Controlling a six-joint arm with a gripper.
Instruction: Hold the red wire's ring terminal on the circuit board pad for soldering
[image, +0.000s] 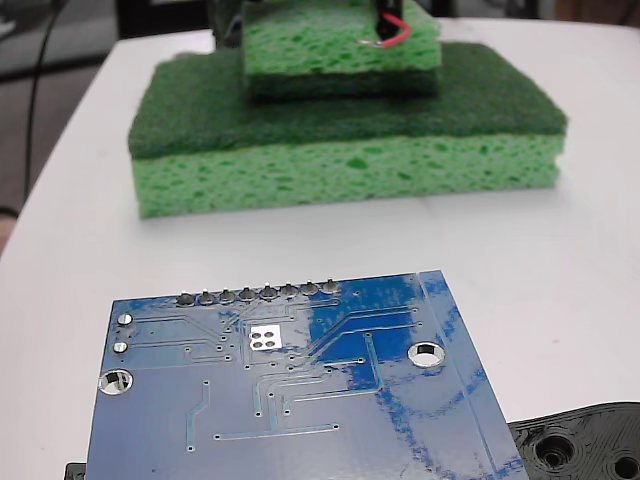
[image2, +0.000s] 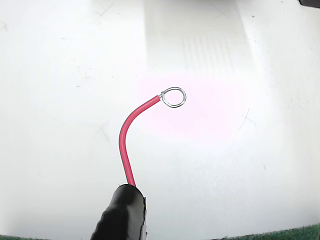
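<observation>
Wrist view: red wire (image2: 126, 137) and ring terminal (image2: 173, 97), judged light and springy, are carried by the black sleeve (image2: 120, 215), far behind the circuit board (image: 290, 390); gripper state cannot be told

Tool (image: 385, 25) far back, top edge (mostly cropped); jaws unseen

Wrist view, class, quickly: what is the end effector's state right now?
End effector: fingers not visible, so open or closed cannot be told; the red wire with its ring terminal sticks out of a black sleeve.
</observation>
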